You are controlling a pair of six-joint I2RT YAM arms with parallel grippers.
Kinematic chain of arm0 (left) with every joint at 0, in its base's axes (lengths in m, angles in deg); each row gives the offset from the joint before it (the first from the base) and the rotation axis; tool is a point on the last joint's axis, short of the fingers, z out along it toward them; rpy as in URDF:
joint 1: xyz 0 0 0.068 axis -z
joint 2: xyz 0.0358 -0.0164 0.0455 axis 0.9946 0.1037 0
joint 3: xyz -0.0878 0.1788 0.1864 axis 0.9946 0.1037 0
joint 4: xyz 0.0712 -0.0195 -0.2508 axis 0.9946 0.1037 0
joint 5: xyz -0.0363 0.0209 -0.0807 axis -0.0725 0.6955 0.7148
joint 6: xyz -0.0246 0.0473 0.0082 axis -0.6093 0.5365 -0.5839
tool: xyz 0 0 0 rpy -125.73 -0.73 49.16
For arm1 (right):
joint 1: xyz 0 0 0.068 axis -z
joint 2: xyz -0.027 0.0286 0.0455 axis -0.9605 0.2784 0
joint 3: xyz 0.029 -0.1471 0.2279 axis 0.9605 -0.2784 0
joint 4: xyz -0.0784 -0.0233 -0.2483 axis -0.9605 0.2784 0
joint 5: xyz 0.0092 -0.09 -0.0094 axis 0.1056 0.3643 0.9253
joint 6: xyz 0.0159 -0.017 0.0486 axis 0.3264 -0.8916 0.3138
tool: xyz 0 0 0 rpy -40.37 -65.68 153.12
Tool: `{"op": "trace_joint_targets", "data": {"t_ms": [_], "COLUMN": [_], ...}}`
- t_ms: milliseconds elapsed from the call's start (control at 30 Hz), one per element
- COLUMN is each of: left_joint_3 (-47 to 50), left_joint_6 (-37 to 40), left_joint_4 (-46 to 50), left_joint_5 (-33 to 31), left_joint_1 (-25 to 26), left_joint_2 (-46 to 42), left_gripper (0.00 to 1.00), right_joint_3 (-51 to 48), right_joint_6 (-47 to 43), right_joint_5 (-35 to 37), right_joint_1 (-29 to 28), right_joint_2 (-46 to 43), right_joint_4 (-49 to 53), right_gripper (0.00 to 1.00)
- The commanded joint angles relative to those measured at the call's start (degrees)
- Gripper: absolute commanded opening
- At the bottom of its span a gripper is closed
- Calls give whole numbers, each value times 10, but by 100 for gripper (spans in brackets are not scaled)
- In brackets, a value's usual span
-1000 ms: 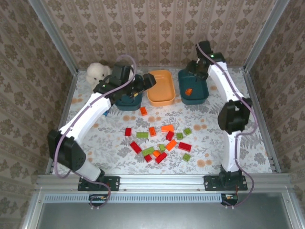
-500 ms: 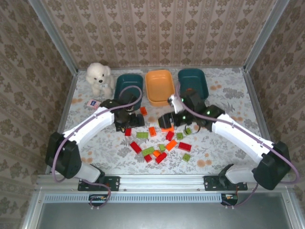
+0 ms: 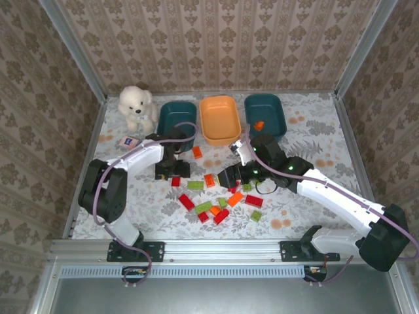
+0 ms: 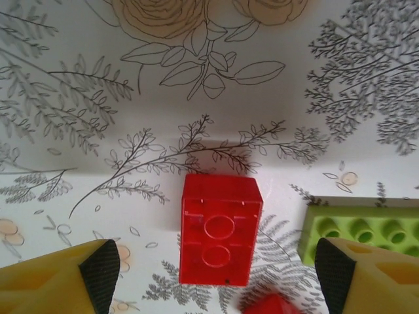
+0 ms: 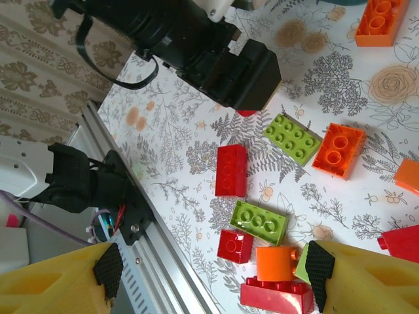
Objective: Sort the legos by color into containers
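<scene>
My left pincer (image 4: 216, 271) stands open. Its two yellow fingers (image 4: 65, 278) are wide apart, and a red lego (image 4: 220, 239) lies on the counter (image 4: 196, 78) between them; neither pad touches it. In the left wrist view the long axis of this lego runs from 12 to 6 o'clock, and its upper face carries two round marks. At its 3 o'clock lies a light green lego (image 4: 360, 232), studs up, with its long axis from 9 to 3.

My right pincer (image 5: 213, 271) is open too and holds nothing. Under it a red brick (image 5: 230, 171) points from 12 to 6, a green brick (image 5: 292, 139) runs from 10 to 4, and an orange brick (image 5: 337, 149) sits just beside the green one at 3 o'clock.

Seen from the top, the loose legos (image 3: 222, 196) lie in the middle of the counter, toward 6 o'clock. The containers stand in a row at 12 o'clock: left teal container (image 3: 173, 112), orange container (image 3: 219, 121), right teal container (image 3: 268, 108). One orange lego (image 3: 259, 125) lies in the right teal container. At 10 o'clock, near the white bear (image 3: 135, 104), lies a small card (image 3: 129, 141); its print is too small to read.
</scene>
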State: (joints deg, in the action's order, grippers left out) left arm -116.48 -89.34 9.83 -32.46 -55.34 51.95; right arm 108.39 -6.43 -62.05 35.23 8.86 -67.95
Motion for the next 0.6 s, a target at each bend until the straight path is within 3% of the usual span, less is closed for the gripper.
{"op": "trace_joint_targets", "data": {"t_ms": [0,200,433,567], "left_joint_3": [-18,-4,0,1], "left_joint_6": [34,25,37,35], "left_joint_4": [4,-16,-31,-33], "left_joint_5": [21,12,3,-5], "left_joint_1": [2,2,4,10], "left_joint_2": [26,52,62,60], "left_gripper": [78,71,50,43], "right_joint_3": [-6,4,6,8], "right_joint_6": [8,10,12,12], "right_joint_5": [-10,-8,-5,-4], "right_joint_1": [3,9,14,19], "right_joint_2": [-6,3,5,7], "right_joint_4": [-18,-18,-13,-8], "right_gripper": [77,76,75,74]}}
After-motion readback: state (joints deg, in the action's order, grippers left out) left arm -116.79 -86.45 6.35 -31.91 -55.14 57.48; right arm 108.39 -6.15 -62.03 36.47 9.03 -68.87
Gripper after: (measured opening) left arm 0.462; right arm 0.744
